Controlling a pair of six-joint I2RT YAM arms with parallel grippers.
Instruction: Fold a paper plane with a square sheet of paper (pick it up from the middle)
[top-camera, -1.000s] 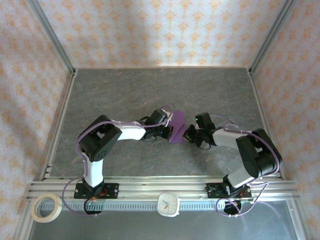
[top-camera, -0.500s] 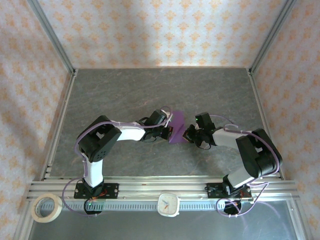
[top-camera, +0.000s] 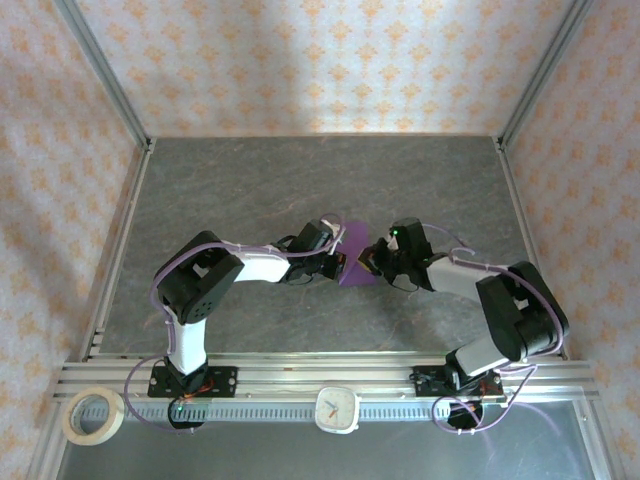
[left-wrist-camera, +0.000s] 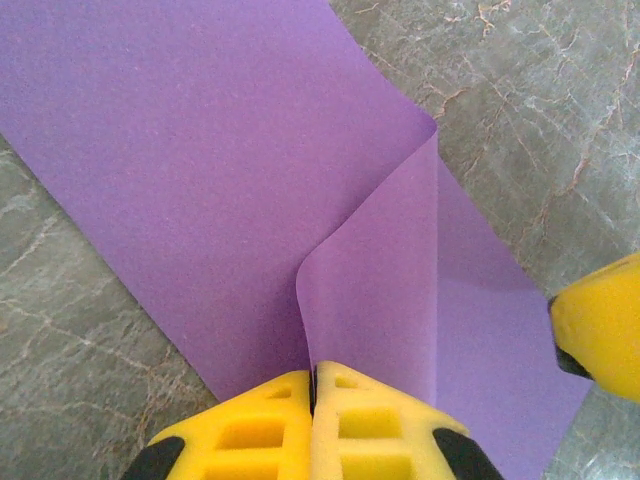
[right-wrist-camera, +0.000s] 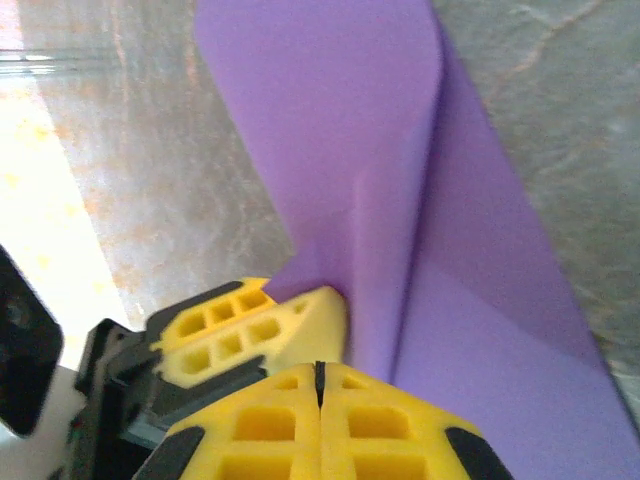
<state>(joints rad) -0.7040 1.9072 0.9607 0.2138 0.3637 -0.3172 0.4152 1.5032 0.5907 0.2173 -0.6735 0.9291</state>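
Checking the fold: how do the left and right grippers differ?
The left gripper pinches a raised flap of the purple sheet; the right gripper is shut at its edge, hold unclear. The left gripper reaches from the sheet's left, the right gripper from its right. Both: shut yellow fingers.

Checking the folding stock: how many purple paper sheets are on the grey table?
1. The thin purple paper sheet, partly folded, lies near the middle of the grey marbled table. Another beneath may be hidden.
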